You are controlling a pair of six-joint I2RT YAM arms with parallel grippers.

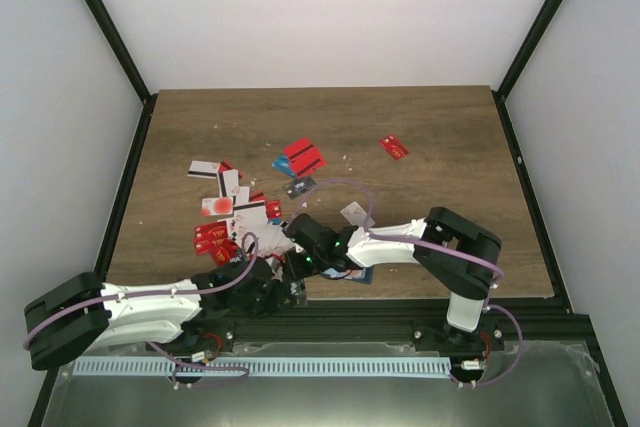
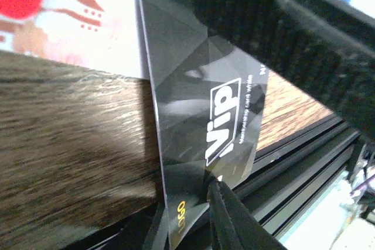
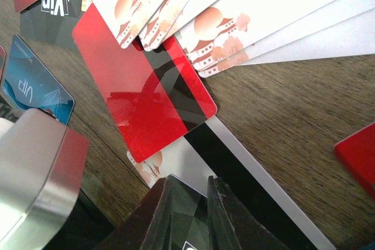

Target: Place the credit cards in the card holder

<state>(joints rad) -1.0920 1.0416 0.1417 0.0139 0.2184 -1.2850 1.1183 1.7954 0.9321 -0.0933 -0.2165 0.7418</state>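
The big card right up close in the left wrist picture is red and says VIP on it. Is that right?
Not quite. It is a dark grey card, not a red one. It does say VIP, in white letters. The left wrist view shows this up close.

The dark grey plastic card [image 2: 199, 115] bears pale faceted triangles, a white "ViP" emblem and small gold lettering. A red rectangular plastic card [image 3: 132, 98] carries a black stripe. The fanned white plastic cards [image 3: 281, 16] show orange-red pagoda drawings, and a light blue plastic card [image 3: 32, 83] has white lettering. The wooden table [image 3: 293, 121] is brown with dark grain.
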